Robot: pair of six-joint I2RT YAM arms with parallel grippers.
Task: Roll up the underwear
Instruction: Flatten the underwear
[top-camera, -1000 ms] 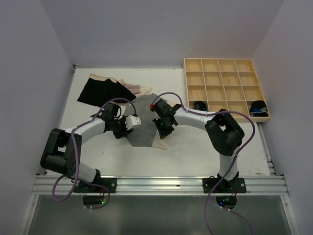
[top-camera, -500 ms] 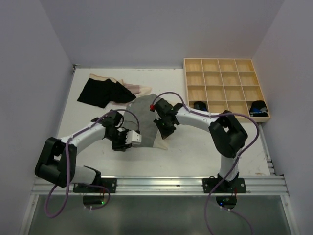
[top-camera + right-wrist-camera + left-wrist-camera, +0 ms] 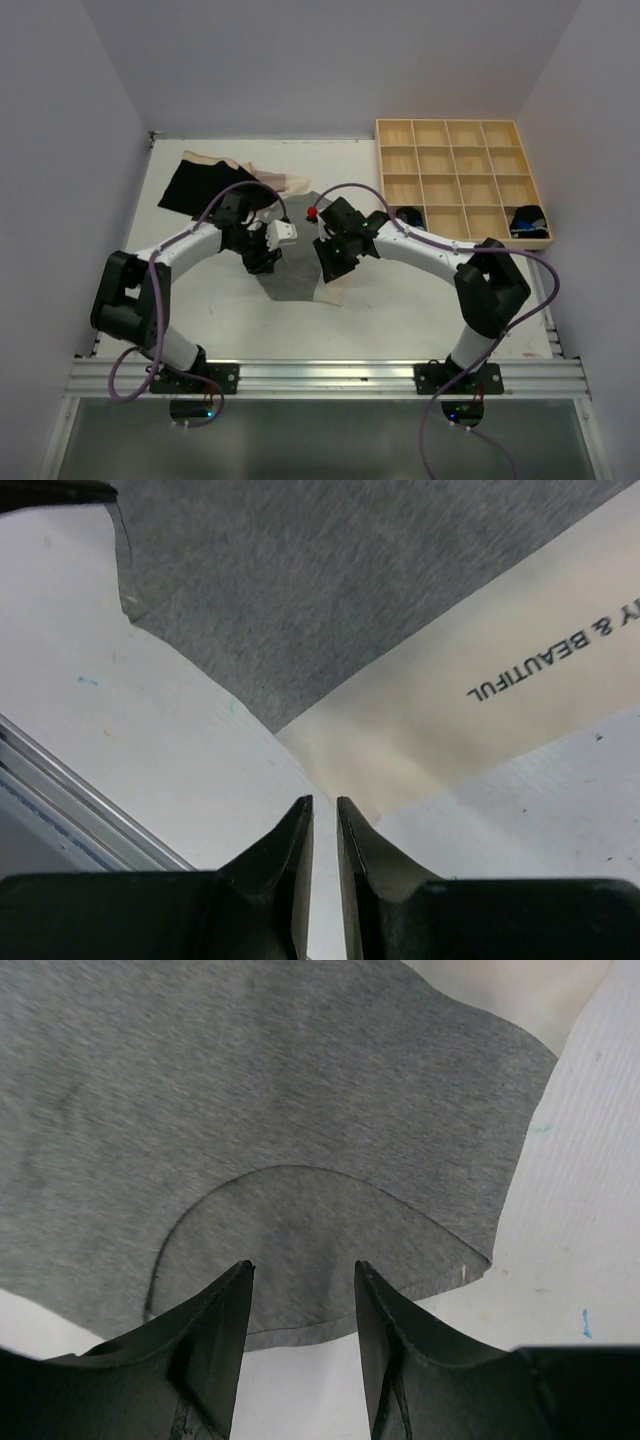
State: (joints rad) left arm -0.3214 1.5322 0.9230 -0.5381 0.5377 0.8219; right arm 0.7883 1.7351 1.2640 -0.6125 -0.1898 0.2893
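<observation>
1. Two fingers of the left gripper (image 3: 300,1272) stand spread apart with nothing between them. They are at the hem of the grey underwear (image 3: 250,1090), just short of a curved seam in the cloth.
2. On the other side, the right gripper (image 3: 324,805) has its fingers drawn almost together, with only a thin slit left. Its tips sit at the corner of the grey underwear's beige waistband (image 3: 430,720), and whether any cloth is caught between them cannot be told.
3. That beige waistband carries black capital letters (image 3: 540,660) reading "Y & BEAUTIFUL". The start of the line runs out of the right wrist view.
4. From above, the grey underwear lies flat on the white desk (image 3: 400,300) between the two arms. The left gripper is at its left edge and the right gripper at its right edge. The beige waistband runs along its right side.
5. Farther back and to the left, a black underwear (image 3: 200,185) is spread out, touching a pale pink-beige garment (image 3: 280,182).
6. At the far right of the desk stands a wooden tray (image 3: 445,175) of square compartments. A dark bundle (image 3: 408,215) sits in the left compartment of its near row, and another bundle (image 3: 528,220) sits in the right one.
</observation>
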